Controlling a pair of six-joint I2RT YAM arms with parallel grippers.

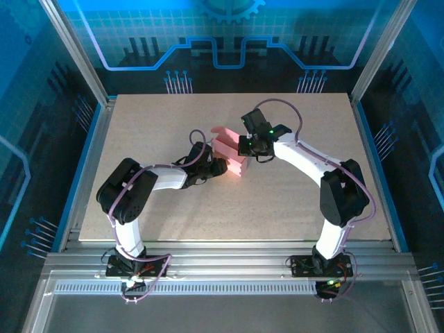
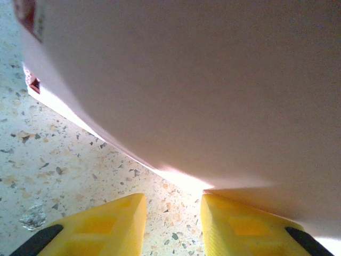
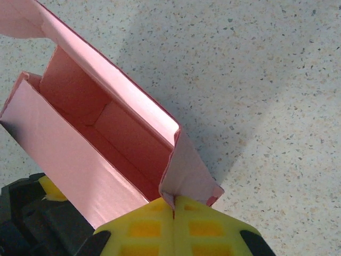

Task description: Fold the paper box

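Pink paper box [image 1: 234, 165], partly folded, open-topped, seemingly upright.

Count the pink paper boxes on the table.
1. The paper box sits open-topped on the table, center, its corner flap pinched by the right end effector; a hidden second one seems unlikely.

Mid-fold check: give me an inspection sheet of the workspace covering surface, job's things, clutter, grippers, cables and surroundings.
Surface: speckled table, no spill or damage seen.
Job's things: paper box, pink, half formed, top open, inside walls visible, mid-table between the arms.
Clutter: nothing seen.
Grippers: right gripper shut on a corner edge of the paper box; left gripper open, nothing between its fingers, tips close to a side panel of the box.
Cables: purple cables run along both arms, looped above the right wrist, not lying on the box.
Surroundings: aluminium frame at the near edge; blue panels around.
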